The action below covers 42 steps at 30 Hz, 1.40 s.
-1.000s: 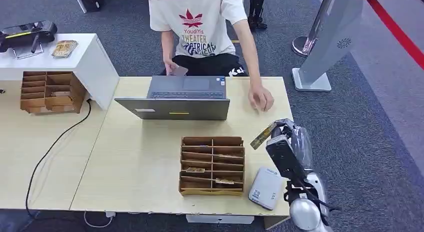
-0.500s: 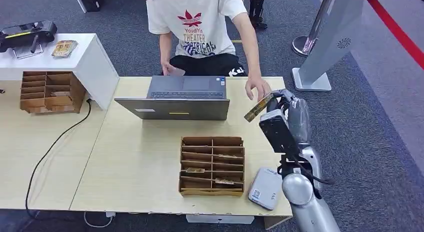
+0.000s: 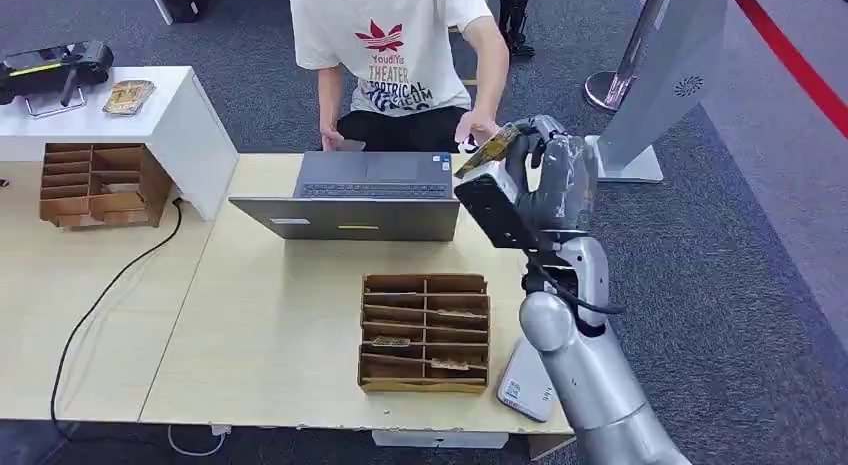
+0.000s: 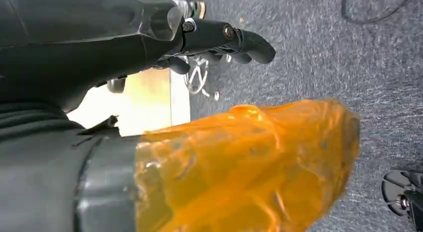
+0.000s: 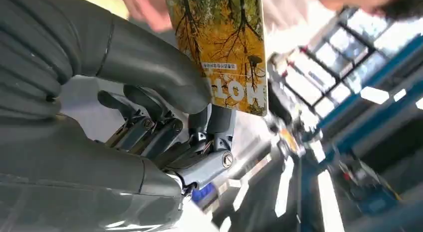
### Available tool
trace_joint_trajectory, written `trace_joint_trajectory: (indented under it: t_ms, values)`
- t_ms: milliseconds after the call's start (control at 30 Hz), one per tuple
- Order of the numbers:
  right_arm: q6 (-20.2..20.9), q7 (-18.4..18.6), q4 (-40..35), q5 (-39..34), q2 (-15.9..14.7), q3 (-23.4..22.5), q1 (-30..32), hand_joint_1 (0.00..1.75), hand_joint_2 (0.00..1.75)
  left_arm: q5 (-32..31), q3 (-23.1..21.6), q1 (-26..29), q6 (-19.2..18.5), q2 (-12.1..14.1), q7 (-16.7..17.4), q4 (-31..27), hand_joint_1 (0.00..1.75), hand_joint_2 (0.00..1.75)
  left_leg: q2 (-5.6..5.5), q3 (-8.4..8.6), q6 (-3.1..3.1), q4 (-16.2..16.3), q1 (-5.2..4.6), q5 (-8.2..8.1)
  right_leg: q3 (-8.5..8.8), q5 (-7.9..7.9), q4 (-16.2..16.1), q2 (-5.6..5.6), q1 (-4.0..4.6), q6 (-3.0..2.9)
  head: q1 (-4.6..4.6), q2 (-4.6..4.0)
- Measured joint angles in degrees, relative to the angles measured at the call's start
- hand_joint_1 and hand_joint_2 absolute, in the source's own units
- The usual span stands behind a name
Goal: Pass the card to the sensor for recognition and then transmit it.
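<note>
Head view first: right hand [image 3: 535,160] is reaching up over the far right corner of the light wooden table [image 3: 270,315], pinching a yellow-printed card [image 3: 487,150] between thumb and fingers, the card tilting just beside the outstretched hand of a seated person [image 3: 400,55] in a white T-shirt. An open grey laptop [image 3: 360,195] is standing in front of that person, a compartmented cardboard organizer [image 3: 425,330] is sitting nearer the robot, and a white card reader [image 3: 525,380] is lying beside it at the near edge, partly hidden by the silver arm. Left wrist view: left hand [image 4: 219,40] is hanging above grey carpet [image 4: 319,47], its dark fingers curling loosely around nothing. Right wrist view: thick grey thumb [image 5: 149,67] is pressing the card [image 5: 224,47], printed with autumn trees, against the darker fingers.
</note>
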Motion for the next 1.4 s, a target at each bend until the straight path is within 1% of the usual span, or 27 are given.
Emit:
trace_joint_trajectory:
  t_ms: [67, 133, 300, 400, 500, 667, 700, 733, 767, 867, 933, 1067, 1233, 1267, 1300, 1367, 1400]
  values:
    - [-1.85, 0.77, 2.31, 3.47, 0.53, 0.4, -1.64, 1.75, 1.75, -0.68, -0.72, -0.4, -0.24, -0.02, 0.33, 0.0, 0.0, 0.0, 0.0, 0.0, 0.0, 0.0, 0.0, 0.0, 0.0, 0.0, 0.0, 0.0, 0.0, 0.0, 0.0, 0.0]
    - [-4.57, 1.75, 5.25, 8.28, 1.03, 0.85, -3.11, 1.75, 1.75, -1.42, -1.47, -0.74, -0.57, -0.04, 0.59, 0.0, 0.0, 0.0, 0.0, 0.01, 0.0, 0.0, 0.0, 0.0, 0.0, 0.0, 0.0, -0.01, 0.0, 0.0, -0.02, 0.0]
    - [-9.35, 3.21, 12.03, 18.16, 2.12, 1.58, -6.21, 1.75, 1.75, -3.02, -3.3, -1.41, -1.16, -0.07, 1.18, 0.0, 0.0, 0.0, 0.0, 0.01, 0.0, 0.01, 0.01, 0.01, 0.0, 0.01, 0.0, 0.0, 0.0, 0.0, 0.0, 0.0]
    - [-12.23, 3.58, 15.77, 22.15, 2.6, 2.16, -7.65, 1.75, 1.75, -3.72, -4.31, -1.81, -1.42, -0.09, 1.36, 0.0, 0.0, 0.0, -0.01, 0.01, 0.0, 0.01, 0.01, 0.01, 0.0, 0.01, 0.01, 0.0, 0.0, 0.0, 0.0, 0.0]
    - [-12.92, 4.15, 18.02, 24.76, 2.93, 2.4, -8.27, 1.75, 1.75, -4.06, -5.12, -1.97, -1.57, -0.09, 1.51, 0.0, 0.0, 0.0, -0.01, 0.01, 0.0, 0.0, 0.01, 0.01, 0.0, 0.01, 0.0, 0.0, 0.0, 0.0, 0.0, 0.0]
    - [-13.03, 5.18, 19.94, 32.8, 3.19, 2.38, -8.5, 1.75, 1.75, -4.59, -5.79, -2.18, -1.86, -0.2, 1.62, 0.0, 0.0, 0.0, -0.01, 0.01, 0.0, 0.01, 0.01, 0.0, -0.01, 0.0, 0.0, 0.0, 0.0, 0.0, 0.0, 0.0]
    - [-13.03, 5.51, 20.14, 33.76, 3.19, 2.38, -8.5, 1.05, 1.75, -4.66, -5.97, -2.2, -1.97, -0.26, 1.62, 0.0, 0.0, 0.0, -0.01, 0.01, 0.0, 0.0, 0.01, 0.0, -0.01, 0.0, 0.0, 0.0, 0.0, 0.0, 0.0, 0.0]
    - [-13.03, 5.92, 20.36, 34.7, 3.19, 2.38, -8.5, 1.05, 1.75, -4.7, -6.1, -2.21, -1.99, -0.28, 1.62, 0.0, 0.0, 0.0, 0.0, 0.01, 0.0, 0.01, 0.01, 0.0, -0.01, 0.0, 0.0, 0.0, 0.0, 0.0, -0.02, 0.0]
    - [-13.03, 6.46, 20.57, 35.29, 3.19, 2.38, -8.5, 0.0, 1.75, -4.76, -6.27, -2.21, -2.05, -0.35, 1.64, 0.0, 0.0, 0.0, 0.0, 0.01, 0.0, 0.01, 0.01, 0.0, -0.01, 0.0, 0.0, 0.0, 0.0, 0.0, 0.0, 0.0]
    - [-13.03, 8.81, 21.95, 35.48, 3.19, 3.04, -8.65, 0.0, 1.75, -4.79, -6.47, -2.24, -2.16, -0.44, 1.66, 0.0, 0.0, 0.0, 0.0, 0.01, 0.0, 0.01, 0.01, 0.0, -0.02, 0.0, 0.0, 0.01, 0.0, 0.0, -0.02, 0.0]
    - [-13.03, 9.22, 22.65, 35.48, 3.19, 3.3, -8.7, 0.0, 1.75, -4.76, -6.47, -2.24, -2.16, -0.46, 1.66, 0.0, 0.0, 0.0, 0.0, 0.01, 0.0, 0.01, 0.01, 0.0, -0.02, 0.0, 0.0, 0.01, 0.0, 0.0, -0.02, 0.0]
    - [-13.03, 9.03, 23.94, 35.46, 3.19, 3.52, -8.7, 0.0, 1.75, -4.57, -6.47, -2.21, -2.14, -0.52, 1.66, 0.0, 0.0, 0.0, 0.0, 0.01, 0.0, 0.01, 0.01, 0.0, -0.02, 0.0, 0.0, 0.01, 0.0, 0.0, -0.02, 0.0]
    - [-13.06, 7.3, 23.24, 33.89, 3.32, 3.52, -7.67, 0.0, 1.75, -4.28, -6.47, -2.16, -2.08, -0.55, 1.66, 0.0, 0.0, 0.0, 0.0, 0.01, 0.0, 0.0, 0.01, 0.0, -0.02, 0.0, 0.0, 0.01, 0.0, 0.0, -0.02, 0.0]
    - [-13.06, 7.13, 22.9, 33.59, 3.32, 3.52, -7.41, 0.0, 0.0, -4.24, -6.47, -2.16, -2.03, -0.55, 1.66, 0.0, 0.0, 0.0, 0.0, 0.01, 0.0, 0.0, 0.01, 0.0, -0.02, 0.0, 0.0, 0.01, 0.0, 0.0, -0.02, 0.0]
    - [-13.06, 6.63, 22.26, 33.06, 3.35, 3.5, -7.02, 0.0, 0.0, -4.13, -6.47, -2.15, -1.97, -0.55, 1.66, 0.0, 0.0, 0.0, 0.0, 0.0, 0.0, 0.0, 0.01, 0.0, -0.02, 0.0, 0.0, 0.01, 0.0, 0.0, 0.0, 0.0]
    - [-13.06, 4.17, 20.35, 30.87, 3.7, 2.99, -5.79, 0.0, 0.0, -3.69, -6.47, -2.02, -1.81, -0.55, 1.66, 0.0, 0.0, 0.0, 0.0, 0.0, 0.0, 0.0, 0.01, 0.0, -0.03, 0.0, 0.0, 0.01, 0.0, 0.0, 0.0, 0.0]
    - [-13.06, 2.04, 18.82, 29.25, 4.22, 2.29, -4.73, 0.0, 0.0, -3.39, -6.47, -1.88, -1.66, -0.55, 1.64, 0.0, 0.0, 0.0, 0.0, 0.0, 0.0, 0.0, 0.01, 0.0, -0.03, 0.0, 0.0, 0.01, 0.0, -0.01, -0.02, 0.0]
